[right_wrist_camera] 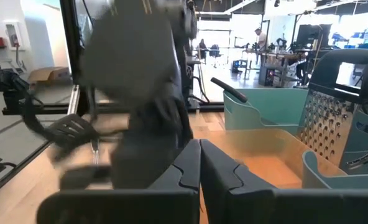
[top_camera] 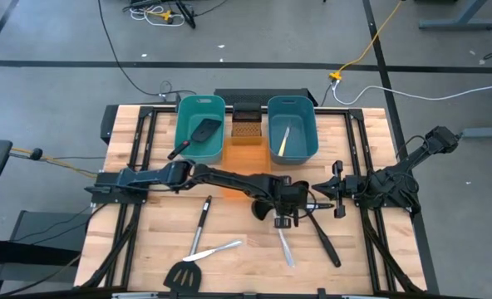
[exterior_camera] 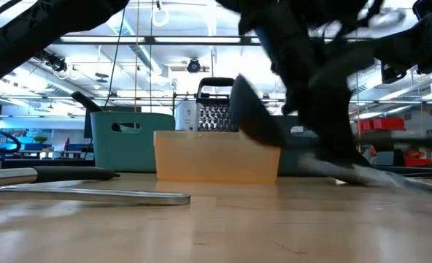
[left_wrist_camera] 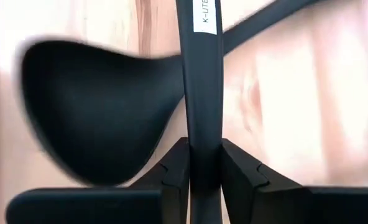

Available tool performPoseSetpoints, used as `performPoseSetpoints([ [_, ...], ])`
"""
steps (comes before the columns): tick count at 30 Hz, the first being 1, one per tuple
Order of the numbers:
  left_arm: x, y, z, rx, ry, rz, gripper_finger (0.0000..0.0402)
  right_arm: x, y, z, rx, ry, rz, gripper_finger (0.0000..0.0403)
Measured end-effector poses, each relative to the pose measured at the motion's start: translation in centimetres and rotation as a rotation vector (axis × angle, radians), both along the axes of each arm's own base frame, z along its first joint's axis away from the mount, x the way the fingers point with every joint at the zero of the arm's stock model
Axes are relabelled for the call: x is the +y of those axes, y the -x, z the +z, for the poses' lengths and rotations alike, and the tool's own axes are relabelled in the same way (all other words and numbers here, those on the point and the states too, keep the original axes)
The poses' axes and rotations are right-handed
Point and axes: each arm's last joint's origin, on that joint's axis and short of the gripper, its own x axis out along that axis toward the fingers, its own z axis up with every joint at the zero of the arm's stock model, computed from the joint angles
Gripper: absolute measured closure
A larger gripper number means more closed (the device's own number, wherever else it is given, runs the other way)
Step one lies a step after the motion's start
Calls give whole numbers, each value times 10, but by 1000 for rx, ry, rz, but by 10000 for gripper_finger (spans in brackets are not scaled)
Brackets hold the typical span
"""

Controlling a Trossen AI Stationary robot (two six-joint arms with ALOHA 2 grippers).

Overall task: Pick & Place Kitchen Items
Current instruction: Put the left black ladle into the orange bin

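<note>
Wooden table (top_camera: 146, 249) holds scattered utensils while the left gripper (top_camera: 281, 199) clamps a black ladle (left_wrist_camera: 103, 112) by its handle, presumably for a tub (top_camera: 199, 126); the right gripper (top_camera: 339, 191), fingers together and empty, waits alongside.

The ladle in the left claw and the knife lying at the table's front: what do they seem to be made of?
The ladle looks like matte black plastic, dull, without glints, held in the left claw. The knife looks like polished metal, silver and pale against the wooden table, though plating cannot be excluded.
</note>
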Motion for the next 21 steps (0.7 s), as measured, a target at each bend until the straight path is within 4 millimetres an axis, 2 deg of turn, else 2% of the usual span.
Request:
performPoseSetpoints([
  [13, -16, 34, 56, 84, -65, -19, 334, 0, 0, 0, 1, -7, 1, 395],
  [21, -21, 67, 124, 16, -110, -40, 334, 0, 0, -1, 7, -14, 2, 395],
])
